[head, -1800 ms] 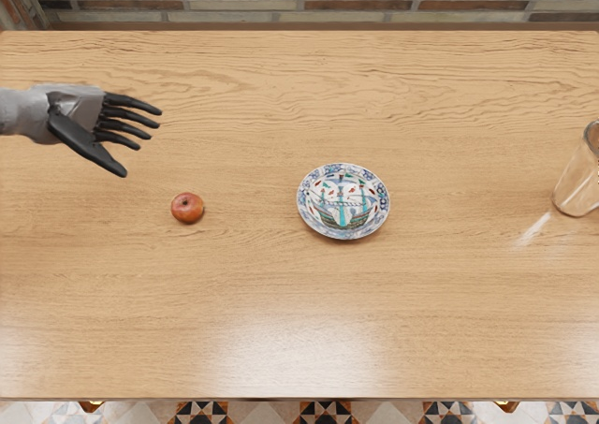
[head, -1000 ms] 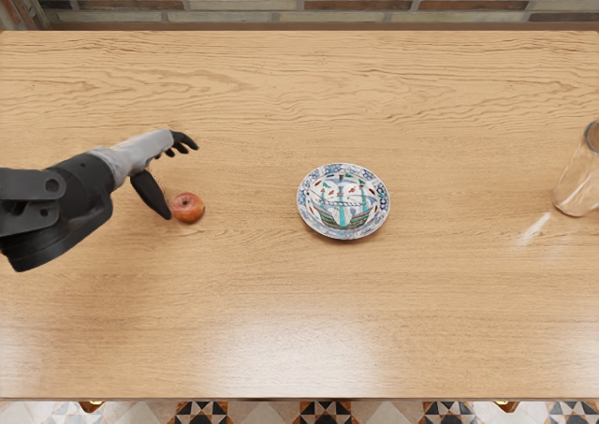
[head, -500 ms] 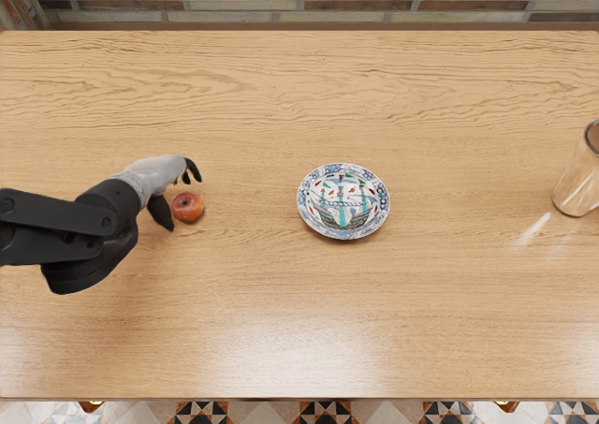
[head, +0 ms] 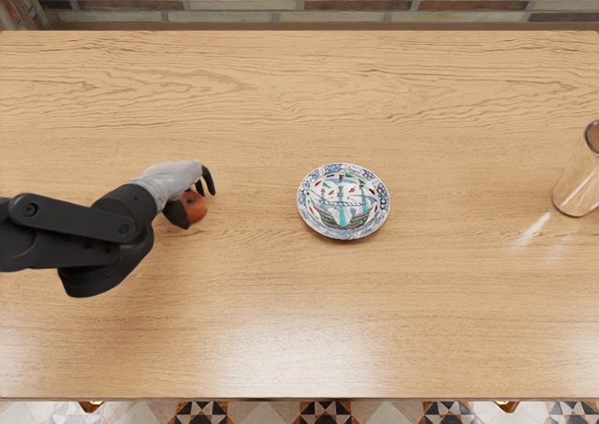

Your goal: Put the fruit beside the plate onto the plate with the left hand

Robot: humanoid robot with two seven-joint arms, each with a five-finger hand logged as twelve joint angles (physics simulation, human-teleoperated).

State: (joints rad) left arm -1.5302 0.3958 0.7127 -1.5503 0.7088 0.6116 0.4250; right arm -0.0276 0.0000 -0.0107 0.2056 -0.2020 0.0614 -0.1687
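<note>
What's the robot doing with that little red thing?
The robot is grabbing a small red fruit. Its left hand reaches in from the left side, and the fingers are curled around the fruit, which looks like it is sitting on the wooden table. The painted plate sits to the right of the fruit, with a gap between them and nothing on it yet. A glass stands at the far right edge. The other arm is out of view.
</note>
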